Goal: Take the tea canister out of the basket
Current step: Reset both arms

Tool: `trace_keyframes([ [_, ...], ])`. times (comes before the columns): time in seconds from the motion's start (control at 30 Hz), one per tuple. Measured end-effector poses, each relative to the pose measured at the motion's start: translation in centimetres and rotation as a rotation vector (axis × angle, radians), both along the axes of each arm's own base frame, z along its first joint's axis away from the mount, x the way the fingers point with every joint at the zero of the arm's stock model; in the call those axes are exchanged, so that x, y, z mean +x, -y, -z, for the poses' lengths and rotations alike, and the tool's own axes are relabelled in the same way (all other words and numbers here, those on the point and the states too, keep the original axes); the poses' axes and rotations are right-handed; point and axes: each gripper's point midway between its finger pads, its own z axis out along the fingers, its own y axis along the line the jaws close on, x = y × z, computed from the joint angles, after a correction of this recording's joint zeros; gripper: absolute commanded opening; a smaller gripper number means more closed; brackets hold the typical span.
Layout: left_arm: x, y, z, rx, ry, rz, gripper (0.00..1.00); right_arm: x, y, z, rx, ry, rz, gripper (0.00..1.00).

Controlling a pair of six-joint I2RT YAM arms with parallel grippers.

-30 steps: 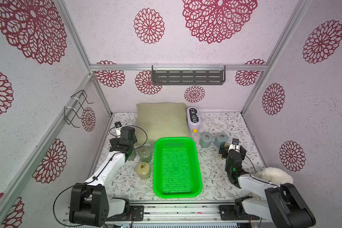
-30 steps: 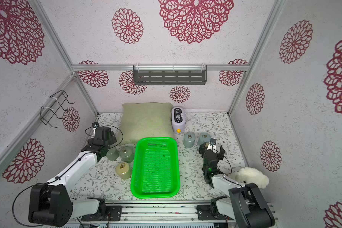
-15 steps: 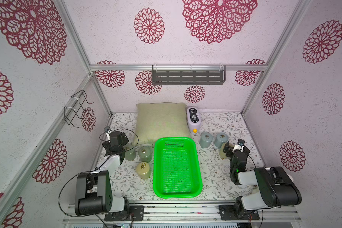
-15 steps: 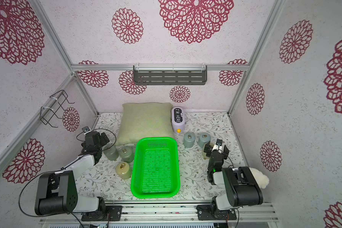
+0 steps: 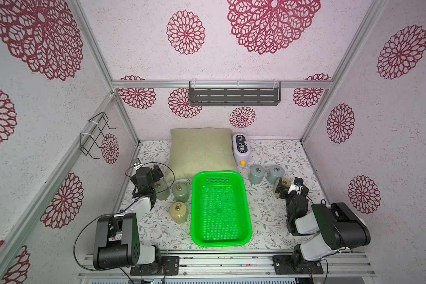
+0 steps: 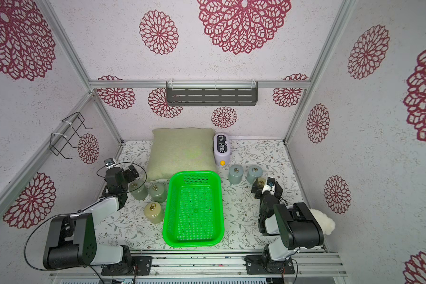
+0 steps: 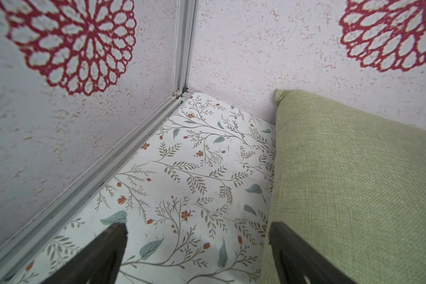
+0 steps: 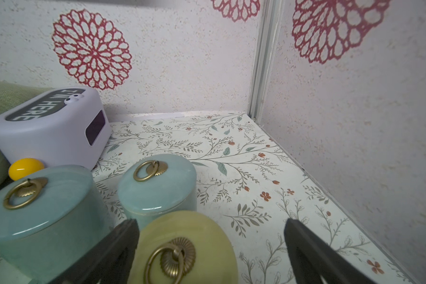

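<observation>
— Where is the tea canister?
— Out, I judge. The bright green perforated plastic basket [image 5: 193, 209] lies empty. A pale yellow-green round canister with a brass ring [image 8: 185, 246] stands on the floral table [image 8: 244, 152], between the wide-spread fingers of the right pincer [image 8: 210, 223].
— Next?
— Draw straight back. Two blue-grey canisters [image 8: 158, 182] stand just beyond and the wall is near. The left pincer [image 7: 197, 227] gapes empty beside the green pillow [image 7: 354, 184].

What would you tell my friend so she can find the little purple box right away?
Find the big green pillow at the back of the table; the purple box lies right beside it, just behind two blue-green jars. Unlike the round jars, it is the only purple thing, with a black label reading "I'M HERE", googly eyes and a yellow button.
</observation>
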Motion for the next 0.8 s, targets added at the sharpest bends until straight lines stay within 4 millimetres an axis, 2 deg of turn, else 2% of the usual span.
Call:
trace_keyframes([
  [0.33,0.9,-0.3,-1.7,0.093,-0.012,0.026,0.97,0.1,0.0,-0.2,0.001,0.008,0.002,0.99],
  [0.4,0.3,-0.4,-0.8,0.111,-0.017,0.023,0.97,0.1,0.0,-0.2,0.001,0.005,0.002,0.99],
  [0.57,-0.6,0.0,4.2,0.120,-0.103,0.056,0.97,0.1,0.0,-0.1,0.001,0.004,0.002,0.99],
  [0.7,-0.3,0.7,3.6,0.137,-0.050,0.108,0.97,0.1,0.0,-0.1,0.000,0.003,0.003,0.99],
  [0.8,-0.8,1.2,4.1,0.154,-0.019,0.122,0.97,0.1,0.0,-0.1,0.000,0.002,0.003,0.99],
])
